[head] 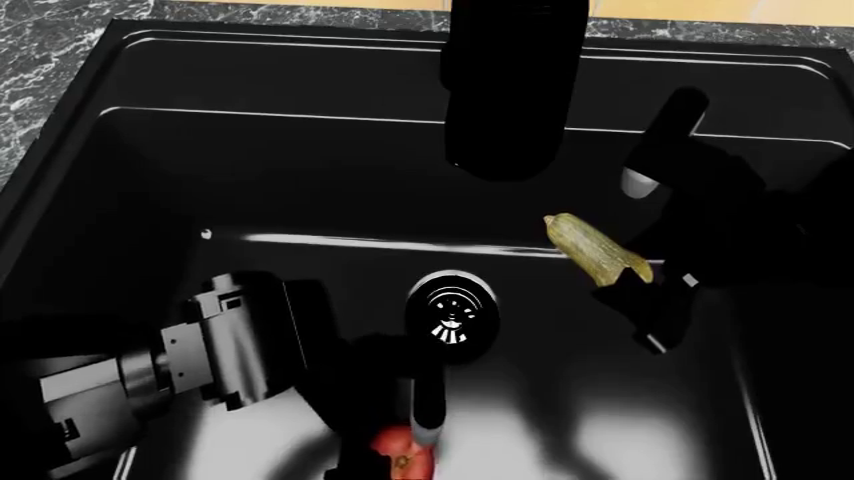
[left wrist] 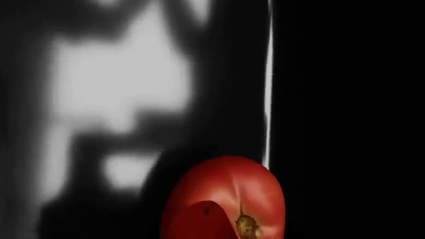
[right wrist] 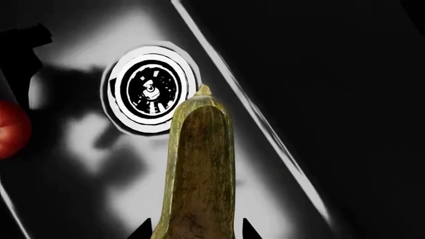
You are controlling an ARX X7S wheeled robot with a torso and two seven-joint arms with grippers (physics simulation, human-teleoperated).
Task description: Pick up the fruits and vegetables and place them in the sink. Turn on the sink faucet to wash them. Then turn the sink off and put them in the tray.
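Note:
The red tomato (head: pixel 402 456) is low in the black sink (head: pixel 267 150), near its front wall. My left gripper (head: pixel 398 448) is shut on it, with one dark finger (head: pixel 427 405) against its side. In the left wrist view the tomato (left wrist: pixel 226 199) fills the lower middle and the fingers do not show. The pale yellow-green squash (head: pixel 595 250) hangs above the basin floor, right of the drain (head: pixel 454 308). My right gripper (head: pixel 641 280) is shut on its far end. In the right wrist view the squash (right wrist: pixel 199 174) sticks out between the fingertips (right wrist: pixel 143 230) of that gripper (right wrist: pixel 196 231), toward the drain (right wrist: pixel 151 89). The tray is out of view.
The black faucet spout (head: pixel 514 90) hangs over the back middle of the basin. A small overflow hole (head: pixel 204 234) is in the left wall. Grey marble counter (head: pixel 40 60) borders the sink at the left. The tomato (right wrist: pixel 12 128) also shows in the right wrist view.

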